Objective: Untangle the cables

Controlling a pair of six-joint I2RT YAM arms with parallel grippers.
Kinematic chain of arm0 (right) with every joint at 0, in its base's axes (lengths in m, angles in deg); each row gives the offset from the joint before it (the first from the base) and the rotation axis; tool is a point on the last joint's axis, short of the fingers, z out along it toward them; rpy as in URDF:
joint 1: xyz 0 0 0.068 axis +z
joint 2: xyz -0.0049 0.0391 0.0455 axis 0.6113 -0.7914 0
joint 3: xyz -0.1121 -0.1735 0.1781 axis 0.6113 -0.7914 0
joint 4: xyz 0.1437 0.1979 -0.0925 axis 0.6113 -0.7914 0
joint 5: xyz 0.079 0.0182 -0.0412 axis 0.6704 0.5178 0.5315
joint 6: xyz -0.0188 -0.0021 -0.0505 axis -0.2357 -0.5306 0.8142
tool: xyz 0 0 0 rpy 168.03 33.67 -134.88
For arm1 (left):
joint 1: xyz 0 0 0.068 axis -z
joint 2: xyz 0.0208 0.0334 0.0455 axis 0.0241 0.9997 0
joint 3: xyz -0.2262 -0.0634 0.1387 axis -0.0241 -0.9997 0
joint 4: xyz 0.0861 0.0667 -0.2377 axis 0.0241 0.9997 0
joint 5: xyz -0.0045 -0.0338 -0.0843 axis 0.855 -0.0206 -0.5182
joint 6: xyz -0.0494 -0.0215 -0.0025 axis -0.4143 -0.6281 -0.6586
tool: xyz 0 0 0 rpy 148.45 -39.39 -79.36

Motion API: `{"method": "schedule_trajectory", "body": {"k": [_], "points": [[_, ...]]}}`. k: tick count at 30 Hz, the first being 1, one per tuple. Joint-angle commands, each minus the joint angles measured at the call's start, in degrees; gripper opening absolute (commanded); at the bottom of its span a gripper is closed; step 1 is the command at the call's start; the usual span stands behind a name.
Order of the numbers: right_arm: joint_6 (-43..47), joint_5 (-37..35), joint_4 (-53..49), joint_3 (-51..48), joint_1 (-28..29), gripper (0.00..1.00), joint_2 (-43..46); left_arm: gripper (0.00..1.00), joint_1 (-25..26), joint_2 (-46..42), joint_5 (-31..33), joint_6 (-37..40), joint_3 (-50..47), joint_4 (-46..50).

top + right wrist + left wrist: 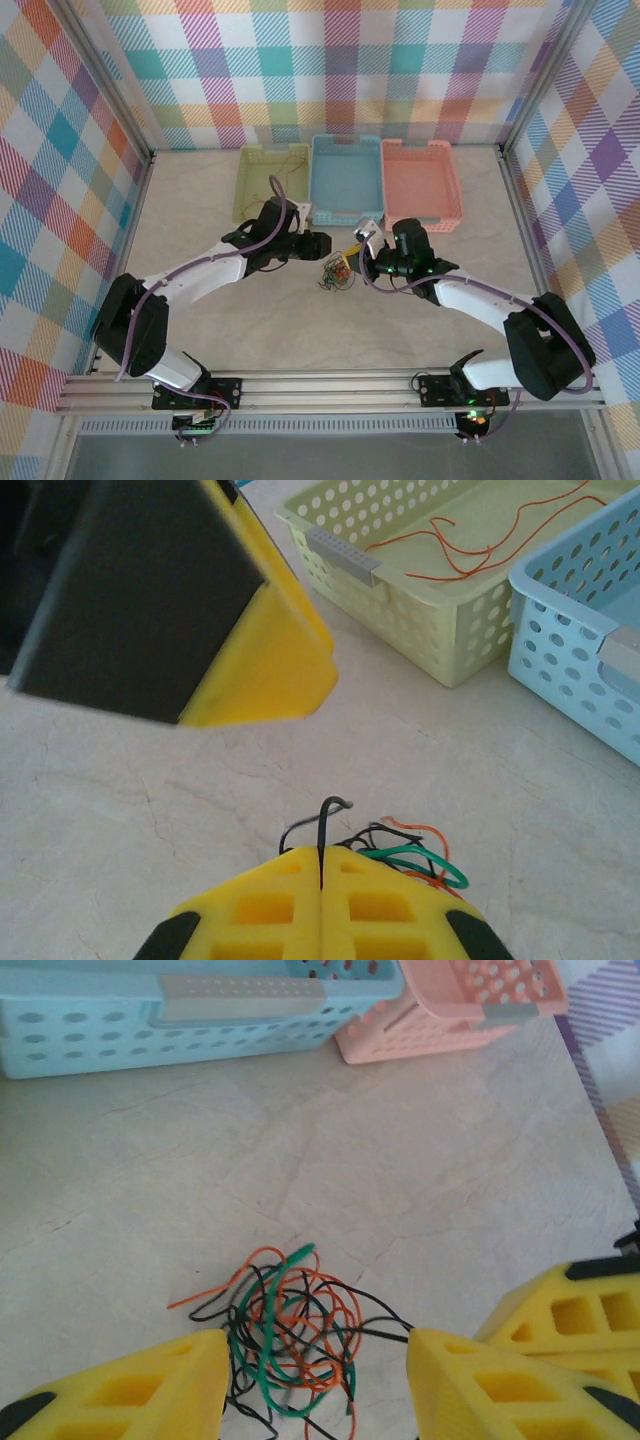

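The cables (337, 272) lie in a small tangle of orange, black and green wires on the table between the two arms. My left gripper (315, 1385) is open, its yellow fingers (140, 1390) well above the table and off to one side of the tangle (290, 1330). From above, the left gripper (321, 244) sits at the tangle's upper left. My right gripper (320, 858) is shut on a black cable (325, 825) that sticks up between its tips, with the rest of the tangle (415, 858) just beyond. It shows from above at the tangle's right (357, 262).
Three baskets stand in a row behind the tangle: a yellow-green basket (268, 182) with loose orange wires (480, 540) in it, a blue basket (346, 178) and a pink basket (421, 184). Checked walls enclose the table.
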Motion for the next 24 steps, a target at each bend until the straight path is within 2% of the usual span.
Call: {"method": "schedule_trajectory", "body": {"k": [1,20,24], "points": [[-1.29,2.28,2.31,0.31,-0.19,0.00,-1.05,0.51,1.40,0.49,1.06,5.87,2.66,3.03],[-5.72,7.43,4.55,0.45,-4.14,0.00,-3.23,0.51,3.69,6.33,-0.39,9.21,6.51,6.70],[-6.25,8.93,5.53,0.11,-4.50,0.00,-3.14,0.53,4.63,8.79,-0.05,8.98,9.02,10.60]]}}
